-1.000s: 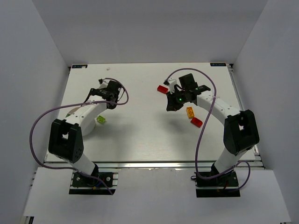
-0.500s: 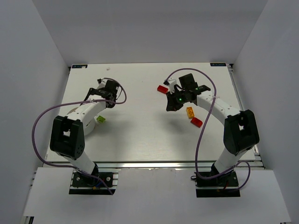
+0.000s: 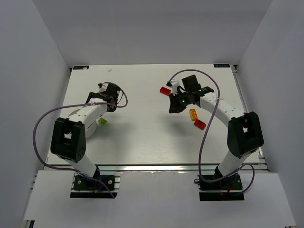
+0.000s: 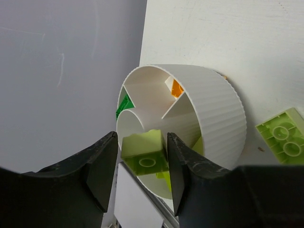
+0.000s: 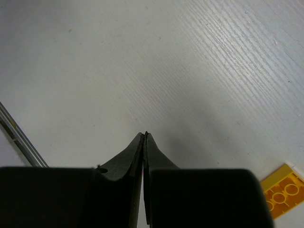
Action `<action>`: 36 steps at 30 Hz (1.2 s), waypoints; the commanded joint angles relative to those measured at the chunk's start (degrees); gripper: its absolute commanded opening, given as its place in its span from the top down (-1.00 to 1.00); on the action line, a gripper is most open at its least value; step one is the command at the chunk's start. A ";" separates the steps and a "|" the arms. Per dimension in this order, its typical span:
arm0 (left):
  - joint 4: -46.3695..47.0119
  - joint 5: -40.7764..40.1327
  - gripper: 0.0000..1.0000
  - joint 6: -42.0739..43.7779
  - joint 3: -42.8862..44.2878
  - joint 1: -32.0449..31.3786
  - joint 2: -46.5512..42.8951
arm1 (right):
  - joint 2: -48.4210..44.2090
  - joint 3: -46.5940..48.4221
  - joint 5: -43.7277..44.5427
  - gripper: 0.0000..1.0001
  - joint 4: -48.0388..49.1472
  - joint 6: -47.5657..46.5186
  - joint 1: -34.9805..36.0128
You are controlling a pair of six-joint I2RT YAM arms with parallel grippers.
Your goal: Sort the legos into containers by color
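A lime green lego (image 4: 145, 152) is hanging between the fingers of the left end effector (image 4: 142, 137), directly over the white divided dish (image 4: 216, 107) sitting at about nine o'clock on the worktop (image 3: 142, 137). It is probably being lined up with the compartment where more lime is showing beneath it. The fingers are hugging it closely, but I cannot tell whether they are gripping. An orange lego (image 4: 176, 88) and a dark green lego (image 4: 124, 105) are lying in separate compartments. A loose lime brick (image 4: 282, 135) is waiting at the dish's four o'clock. The right end effector (image 5: 144, 136) is hovering empty, fingers pressed together, with a yellow-orange brick (image 5: 281, 195) at its four o'clock.
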 commanded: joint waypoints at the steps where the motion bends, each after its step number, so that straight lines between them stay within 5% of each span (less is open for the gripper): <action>1: 0.85 0.44 -0.13 -1.34 -0.45 0.36 -0.40 | -1.56 0.12 -0.87 0.86 0.02 -0.06 0.11; 6: 0.94 0.70 -0.37 -1.69 -0.63 0.45 -0.04 | -1.65 -0.06 -0.87 0.85 -0.07 -0.06 0.19; 19: -0.64 0.88 -0.37 -3.18 1.39 0.45 -0.66 | -1.83 -0.59 -0.96 0.85 0.28 -0.06 0.11; 22: -3.18 2.98 -0.10 -5.38 5.24 0.45 -1.27 | -1.91 -0.76 -0.96 0.85 0.37 -0.06 0.10; 23: -3.89 6.04 0.32 -5.99 6.65 0.36 -1.45 | -2.00 -0.85 -0.96 0.85 0.37 -0.24 0.19; 26: -5.56 13.60 1.00 -7.75 12.71 0.36 -2.85 | -2.00 -0.76 -2.01 0.84 0.02 -0.76 0.19; 27: -5.74 18.76 1.00 -8.71 13.86 0.36 -3.20 | -1.92 -0.50 -2.80 0.82 -0.76 -2.16 0.11; 32: -7.75 28.38 0.91 -15.39 18.26 0.36 -3.74 | -2.09 0.99 -7.37 0.22 -3.75 -7.35 0.19; 33: -9.15 30.31 0.48 -17.14 18.53 0.45 -3.30 | -2.00 0.99 -7.72 0.06 -4.54 -8.84 0.11; 36: -11.80 34.43 -0.10 -19.43 18.44 0.45 -1.37 | -2.09 1.08 -8.52 -0.40 -5.69 -10.87 0.19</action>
